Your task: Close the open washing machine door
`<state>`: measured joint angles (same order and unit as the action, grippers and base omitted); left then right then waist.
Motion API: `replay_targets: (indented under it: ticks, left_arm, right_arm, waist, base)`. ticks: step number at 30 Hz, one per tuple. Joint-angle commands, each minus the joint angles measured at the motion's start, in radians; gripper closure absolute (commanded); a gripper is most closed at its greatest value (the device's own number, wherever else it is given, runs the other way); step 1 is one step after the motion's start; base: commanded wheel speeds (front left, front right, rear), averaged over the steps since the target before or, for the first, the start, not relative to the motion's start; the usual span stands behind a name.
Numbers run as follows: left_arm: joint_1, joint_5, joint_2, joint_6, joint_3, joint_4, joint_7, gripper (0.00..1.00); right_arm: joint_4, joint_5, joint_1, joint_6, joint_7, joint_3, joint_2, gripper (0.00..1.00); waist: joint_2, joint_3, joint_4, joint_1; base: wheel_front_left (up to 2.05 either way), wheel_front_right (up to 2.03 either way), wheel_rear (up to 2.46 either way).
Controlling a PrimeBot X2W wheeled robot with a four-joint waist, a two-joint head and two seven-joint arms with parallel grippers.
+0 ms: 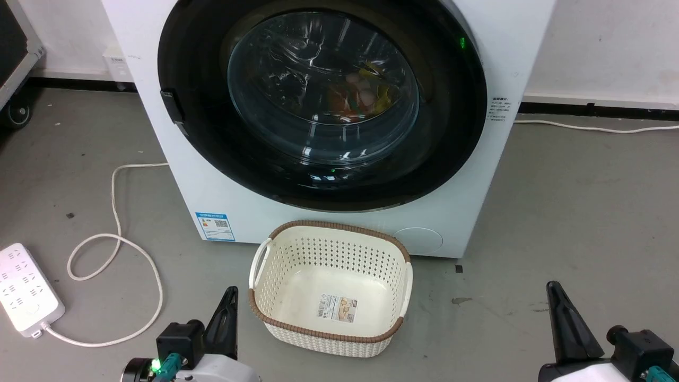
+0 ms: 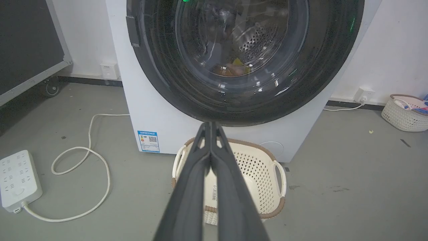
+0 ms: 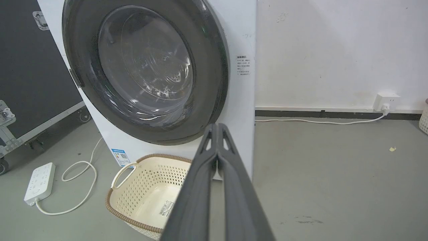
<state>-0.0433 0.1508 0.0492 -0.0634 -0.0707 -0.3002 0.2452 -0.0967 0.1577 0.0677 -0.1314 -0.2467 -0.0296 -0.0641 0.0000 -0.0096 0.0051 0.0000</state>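
Note:
The washing machine (image 1: pixel 223 201) stands white and boxy in front of me. Its round washing machine door (image 1: pixel 323 90), with a black rim and bulging glass, lies flat against the front with no gap showing; coloured laundry is visible through the glass. The door (image 2: pixel 234 43) looks flush in the left wrist view, and the door (image 3: pixel 143 67) does too in the right wrist view. My left gripper (image 1: pixel 229 307) sits low at the left, shut and empty (image 2: pixel 210 124). My right gripper (image 1: pixel 556 297) is low at the right, shut and empty (image 3: pixel 217 125). Both are well short of the machine.
A cream perforated basket (image 1: pixel 329 225) sits on the floor right before the washer, between my grippers. A white power strip (image 1: pixel 24 289) and its looping cable (image 1: pixel 114 239) lie at the left. A black wheeled case (image 3: pixel 33 67) stands left of the machine; another basket (image 2: pixel 403 115) is far right.

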Motion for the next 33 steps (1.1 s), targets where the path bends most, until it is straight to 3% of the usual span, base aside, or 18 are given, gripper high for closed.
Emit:
replay_targets:
  ticks: [1, 33]
  left_arm:
    - [0.003, -0.01, 0.0, 0.004, 0.004, 0.011, -0.007, 1.0]
    - [0.014, -0.048, 0.0, 0.021, 0.022, 0.091, -0.072, 1.0]
  right_arm:
    - [0.006, -0.009, -0.004, 0.0, 0.007, 0.001, 0.001, 1.0]
    - [0.031, -0.05, -0.022, 0.0, 0.073, 0.009, 0.004, 1.0]
  waist:
    - [0.0, 0.0, 0.0, 0.0]
    - [0.0, 0.003, -0.001, 0.0]
  base:
    - [0.0, 0.0, 0.0]
    - [0.0, 0.0, 0.0]
